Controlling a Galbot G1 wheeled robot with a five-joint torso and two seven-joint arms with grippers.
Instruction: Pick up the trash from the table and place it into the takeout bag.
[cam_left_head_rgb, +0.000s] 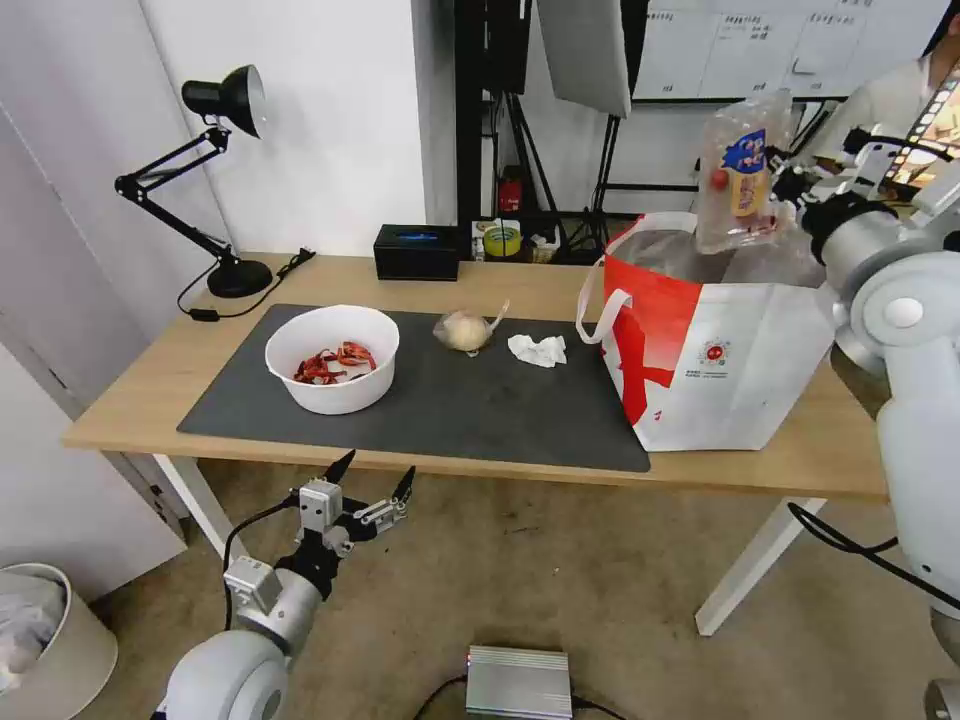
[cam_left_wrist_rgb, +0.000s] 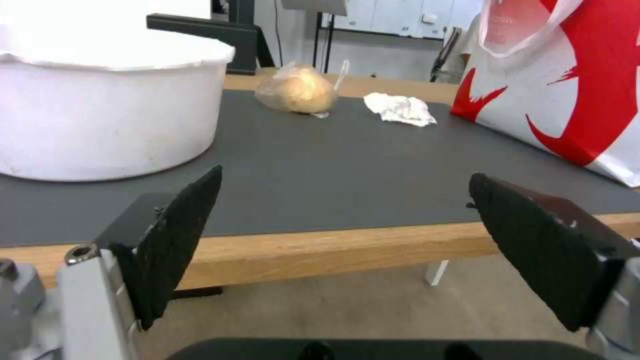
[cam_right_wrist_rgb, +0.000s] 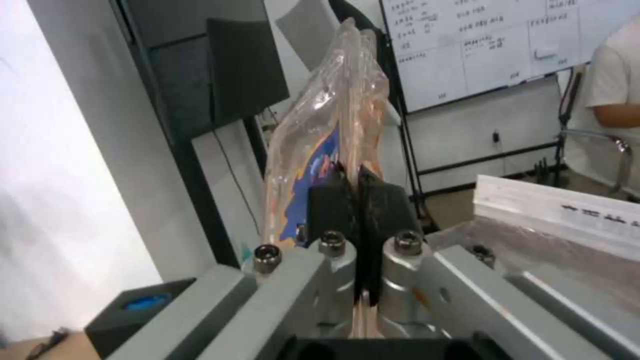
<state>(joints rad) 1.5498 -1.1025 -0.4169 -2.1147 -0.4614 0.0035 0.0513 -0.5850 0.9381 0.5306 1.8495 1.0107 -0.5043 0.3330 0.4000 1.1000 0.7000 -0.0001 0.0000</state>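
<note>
Over the bag mouth: my right hand is clamped on the packet, directly above the takeout bag.
Release: I lower it inside first.
Left hand: spread wide, in front of the tabletop edge.

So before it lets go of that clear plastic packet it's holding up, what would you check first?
1. Grip: right gripper shut on the clear plastic packet with a printed label: ok.
2. Position: packet hangs above the open mouth of the large white takeout bag with a red panel: ok.
3. Bag stands upright on the light wood table: ok.
4. Room left inside the bag: cannot tell.
5. Left gripper open, in front of the table's front edge, out of the way: ok.
6. Still to collect: white round bowl of red scraps, clear bag with beige lump, crumpled white tissue: not ok.
</note>
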